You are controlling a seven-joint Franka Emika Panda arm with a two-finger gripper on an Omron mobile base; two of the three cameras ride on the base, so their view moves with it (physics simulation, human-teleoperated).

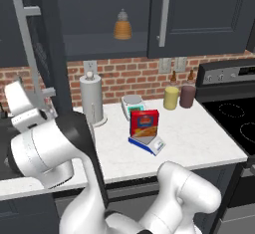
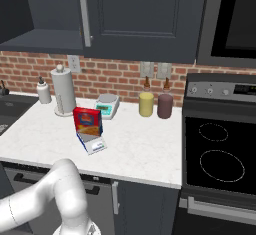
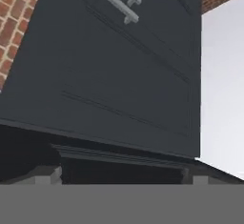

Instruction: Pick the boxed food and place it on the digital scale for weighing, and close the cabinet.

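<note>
Dark panelled doors of the cabinet (image 3: 119, 75) stood just ahead of the pincer (image 3: 122, 175), whose jaws were spread wide and empty. One cabinet door hung open on the left. Well apart from the pincer, the boxed food (image 1: 144, 123) stood upright on the digital scale (image 1: 148, 144); its blue oval logo's lettering was too small to read.

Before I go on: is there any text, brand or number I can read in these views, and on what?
None can be read.
Red box: blue oval logo, lettering too blurred.
Blue scale: white display panel, no digits legible.
White scale: green front, blank or too small.
Stove panel: display marks too small.
</note>
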